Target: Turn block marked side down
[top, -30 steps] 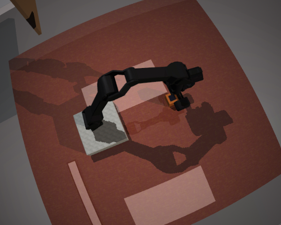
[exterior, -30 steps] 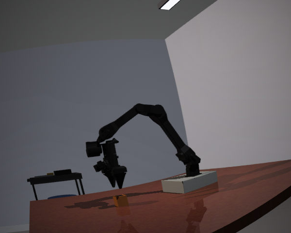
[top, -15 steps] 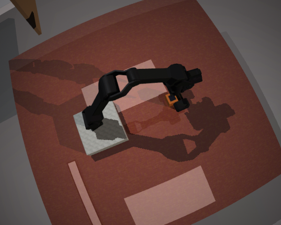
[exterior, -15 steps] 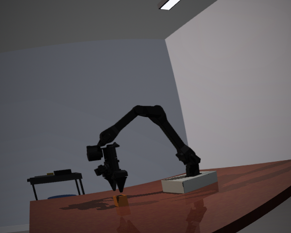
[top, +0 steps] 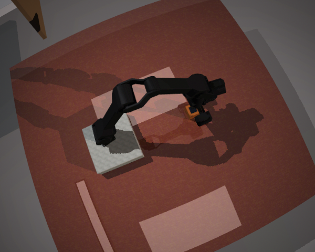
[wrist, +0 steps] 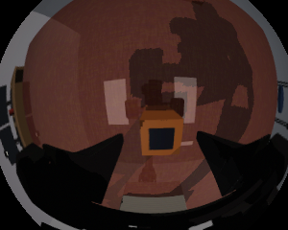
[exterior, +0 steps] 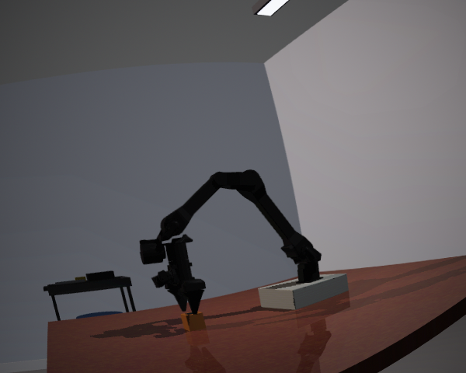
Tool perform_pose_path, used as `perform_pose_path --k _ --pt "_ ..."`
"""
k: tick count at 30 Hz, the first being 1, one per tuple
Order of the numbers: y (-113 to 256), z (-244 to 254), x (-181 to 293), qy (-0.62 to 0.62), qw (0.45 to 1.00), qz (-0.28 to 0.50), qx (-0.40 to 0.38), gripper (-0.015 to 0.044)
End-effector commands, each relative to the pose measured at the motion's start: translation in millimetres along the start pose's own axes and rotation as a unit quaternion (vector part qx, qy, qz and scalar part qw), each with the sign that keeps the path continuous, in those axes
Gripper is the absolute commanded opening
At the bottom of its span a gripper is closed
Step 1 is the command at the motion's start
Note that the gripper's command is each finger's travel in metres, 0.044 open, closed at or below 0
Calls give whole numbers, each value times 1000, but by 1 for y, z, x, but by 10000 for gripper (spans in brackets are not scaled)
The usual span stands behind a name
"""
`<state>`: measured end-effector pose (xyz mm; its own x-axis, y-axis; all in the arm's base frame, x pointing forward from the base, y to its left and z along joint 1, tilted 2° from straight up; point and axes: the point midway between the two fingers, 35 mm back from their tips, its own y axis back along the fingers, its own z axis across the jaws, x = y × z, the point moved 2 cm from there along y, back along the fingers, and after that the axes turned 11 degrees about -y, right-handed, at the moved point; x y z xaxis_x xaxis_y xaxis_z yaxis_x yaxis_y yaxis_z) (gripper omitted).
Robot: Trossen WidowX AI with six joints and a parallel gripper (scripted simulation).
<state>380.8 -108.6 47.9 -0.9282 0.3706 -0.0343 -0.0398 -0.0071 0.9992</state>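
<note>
The orange block (top: 189, 115) (exterior: 198, 322) (wrist: 145, 136) rests on the red-brown table (top: 274, 168) (exterior: 265, 349) (wrist: 106, 43). Its marked side, with a dark square (top: 192, 109) (wrist: 161, 139), faces up toward the wrist camera. My gripper (exterior: 189, 311) (wrist: 160, 136) is open and points down, with nothing held. Its fingertips are just above the block's top in the exterior view. In the wrist view the block shows between the two fingers, with space on both sides. In the top view the gripper and its fingers partly cover the block.
The arm's base stands on a pale slab (top: 97, 159) (exterior: 277, 298) (wrist: 154, 204). Light patches and the arm's shadow lie across the table. A dark side stand (exterior: 88, 286) is beyond the table, and a brown wooden piece (top: 30, 13) is outside its edge.
</note>
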Motion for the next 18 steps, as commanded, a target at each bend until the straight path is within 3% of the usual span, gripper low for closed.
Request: perform_pose_path --k 1,14,18 --pt "-14 -1 4 -2 1000 12 3 440" --pt "-25 -1 5 -2 1000 12 3 440" --pt "-25 -1 5 -2 1000 12 3 335"
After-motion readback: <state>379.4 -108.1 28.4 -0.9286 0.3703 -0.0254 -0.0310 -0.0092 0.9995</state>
